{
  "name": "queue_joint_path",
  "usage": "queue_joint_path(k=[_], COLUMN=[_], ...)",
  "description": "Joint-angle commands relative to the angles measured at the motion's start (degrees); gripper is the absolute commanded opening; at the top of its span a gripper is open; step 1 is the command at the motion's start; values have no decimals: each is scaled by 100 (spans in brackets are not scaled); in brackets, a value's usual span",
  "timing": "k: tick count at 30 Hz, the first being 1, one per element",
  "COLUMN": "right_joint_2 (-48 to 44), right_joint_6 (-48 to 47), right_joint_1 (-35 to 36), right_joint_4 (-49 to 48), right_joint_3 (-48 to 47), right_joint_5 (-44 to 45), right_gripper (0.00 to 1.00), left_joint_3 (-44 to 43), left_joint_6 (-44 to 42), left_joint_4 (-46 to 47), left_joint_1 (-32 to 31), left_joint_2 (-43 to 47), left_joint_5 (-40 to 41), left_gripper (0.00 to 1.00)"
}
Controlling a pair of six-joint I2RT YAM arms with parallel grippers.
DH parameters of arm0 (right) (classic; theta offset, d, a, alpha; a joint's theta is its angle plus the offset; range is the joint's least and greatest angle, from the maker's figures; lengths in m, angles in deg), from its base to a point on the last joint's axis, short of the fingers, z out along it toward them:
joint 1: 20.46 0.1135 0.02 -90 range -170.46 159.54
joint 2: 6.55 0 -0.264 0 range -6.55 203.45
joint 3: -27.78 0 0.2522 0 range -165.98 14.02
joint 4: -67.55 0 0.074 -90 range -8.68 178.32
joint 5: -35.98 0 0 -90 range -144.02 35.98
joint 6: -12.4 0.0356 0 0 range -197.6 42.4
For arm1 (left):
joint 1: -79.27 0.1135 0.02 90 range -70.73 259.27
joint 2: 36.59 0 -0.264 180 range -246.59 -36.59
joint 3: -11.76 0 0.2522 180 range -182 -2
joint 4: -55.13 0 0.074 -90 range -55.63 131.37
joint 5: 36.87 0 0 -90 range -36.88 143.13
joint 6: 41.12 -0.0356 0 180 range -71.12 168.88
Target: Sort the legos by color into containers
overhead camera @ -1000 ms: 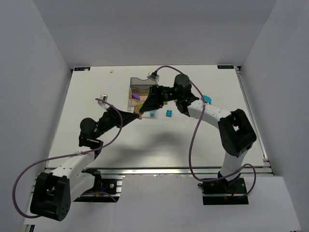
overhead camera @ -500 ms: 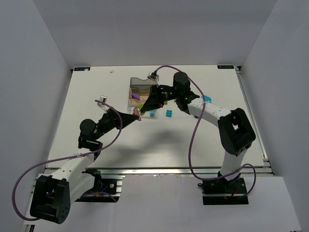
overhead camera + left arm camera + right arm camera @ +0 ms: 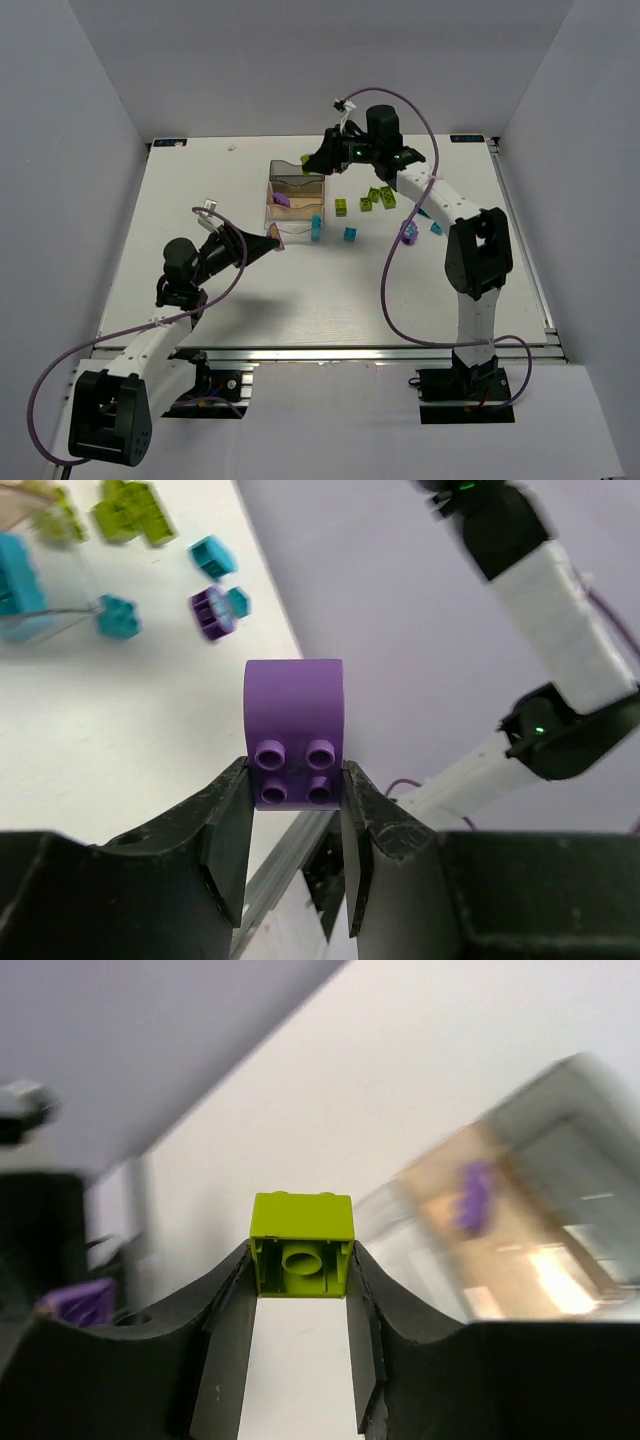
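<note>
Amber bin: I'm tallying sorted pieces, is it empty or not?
Not empty: the amber bin holds a purple brick, also visible in the right wrist view.

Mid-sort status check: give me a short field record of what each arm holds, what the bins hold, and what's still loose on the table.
left jaws: shut on held purple brick, near the clear bin
right jaws: shut on held lime green brick, by the smoky grey bin
amber bin: binned purple brick inside
clear bin: cyan brick at its right end
smoky grey bin: contents unclear
loose on table: lime green bricks, loose cyan brick, loose purple piece
</note>
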Motion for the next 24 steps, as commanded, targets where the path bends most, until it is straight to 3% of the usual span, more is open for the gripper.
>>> queue_joint_path(k=[1,7,10,24], right_joint_2=[273,1072,1364,2138], right_joint_6=[-1694,-2380,-2547,-2741], right_joint_1=[42,86,86,227], right_joint_4=[994,457,238,-510], right_joint_3=[-657,-1281,-1457,-1897], right_joint_5=[2394,3690,3884,3753], right_gripper=[0,0,0,0], left_joint_3=[-398,-495,-460,-346], left_joint_6=[-673,-849,-814,-806], left_joint_4=[-1274,-1742,-1839,-2244], left_joint_1=[29,21,29,29], left_joint_2=[141,467,590,959], left_joint_5=[259,655,743,892], left_gripper=[0,0,0,0])
